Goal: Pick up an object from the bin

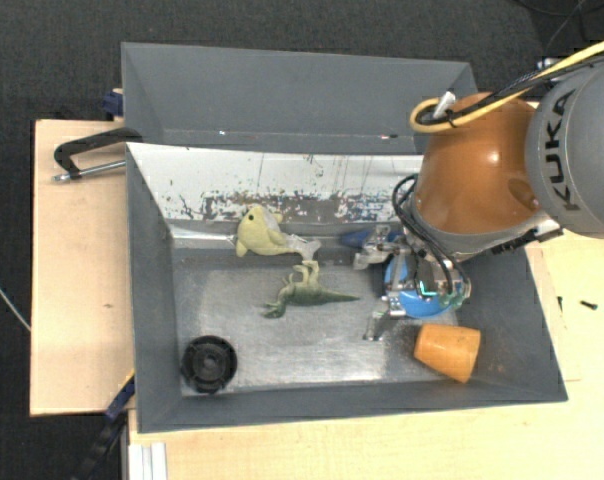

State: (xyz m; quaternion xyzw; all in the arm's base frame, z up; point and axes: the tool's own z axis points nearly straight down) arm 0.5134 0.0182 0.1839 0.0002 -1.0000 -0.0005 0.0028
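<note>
Gripper [390, 303] is seen low in bin [282, 353]; its state cannot be told. Blue round object [423, 304] lies just right of it, orange cup [448, 352] below-right. "KUKA" is read on the arm [582, 148].

Bin [150, 298]: plain grey metal; I saw a ragged band of dark worn speckles along its white back wall.
Soft toy [259, 235]: pale yellow, no pattern.
Toy lizard [304, 296]: dull green, a little lighter towards its upper end.
Round cap [208, 360]: black all over.
Cup [448, 351]: plain orange.
Blue disc [419, 303]: bright blue, below my wrist.
My wrist cover [477, 173]: glossy orange-brown.
Cable [502, 86]: yellow, looped over that cover.
My arm [582, 158]: silver-grey, with black lettering.
</note>
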